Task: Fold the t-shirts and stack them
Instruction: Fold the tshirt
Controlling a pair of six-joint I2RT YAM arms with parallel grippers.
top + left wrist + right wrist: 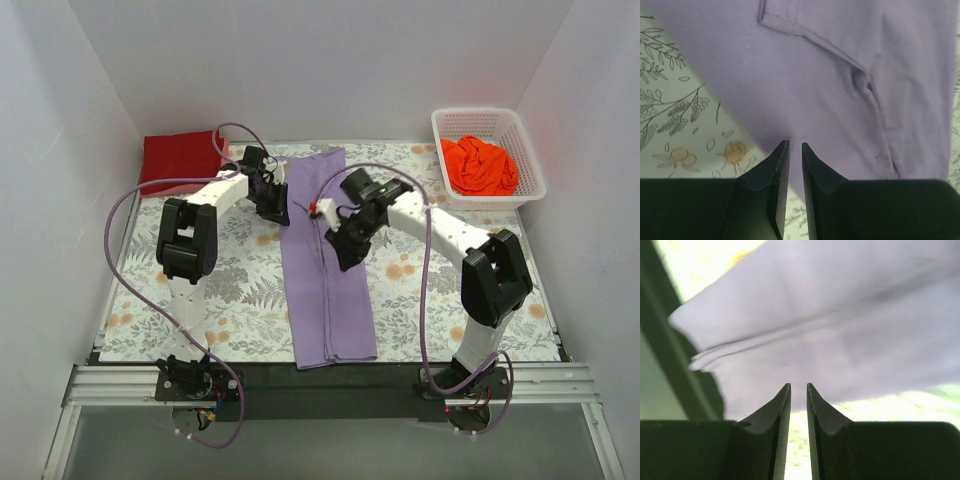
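Lavender shirt (325, 270) lies mid bench (230, 300), folded to a long strip, long axis near-to-far. L tool (282, 217) at its far-left edge; R tool (345, 260) over its middle. Both barely parted, gripping nothing.

lavender shirt (325, 260) folded lengthwise, red shirt (180, 162) folded far-left, orange shirt (480, 166) crumpled

Passes freely over the floral table cloth (225, 290) either side of the lavender t-shirt (325, 300), near half. Blocked back left by the dark red t-shirt (178, 160), back right by the white basket (530, 155) with the orange t-shirt (480, 167). Meets left arm (215, 195) and right arm (440, 225) over the lavender middle.
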